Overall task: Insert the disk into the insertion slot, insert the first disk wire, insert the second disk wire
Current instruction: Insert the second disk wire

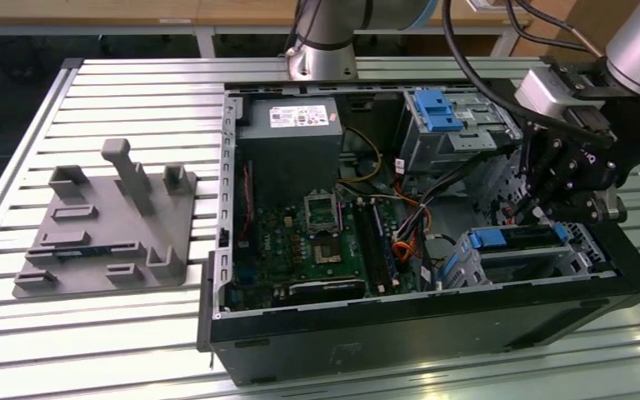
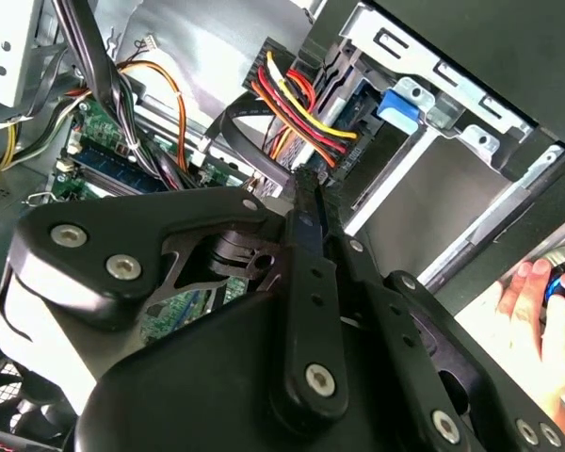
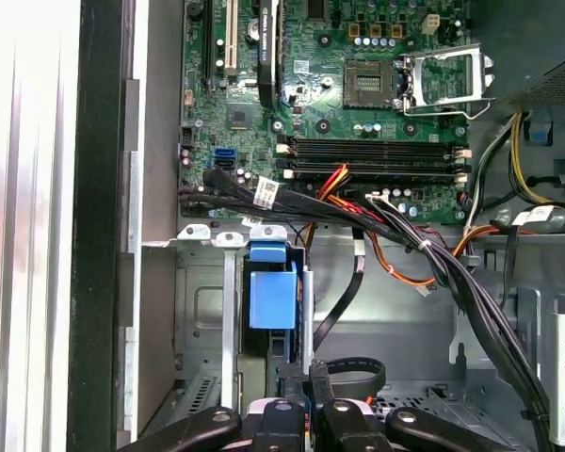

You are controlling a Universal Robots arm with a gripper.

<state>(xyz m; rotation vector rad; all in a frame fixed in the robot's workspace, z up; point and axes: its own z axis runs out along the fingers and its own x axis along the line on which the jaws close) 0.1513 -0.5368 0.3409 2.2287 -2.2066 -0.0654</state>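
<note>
Blue-framed disk (image 1: 517,239) seated in insertion slot (image 1: 565,265) | gripper (image 3: 304,407) above, apparently closed, holding a black cable

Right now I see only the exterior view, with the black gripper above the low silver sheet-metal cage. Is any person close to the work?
Observer: Yes, the second wrist view shows a person's hand holding something blue.
Operator: Is the silver disk with the bright blue carrier inside the cage?
Observer: In the first wrist view its blue carrier end sits between the cage rails, ahead of the gripper.
Operator: Any wires nearby?
Observer: A black cable bundle crosses just beyond the cage.
</note>
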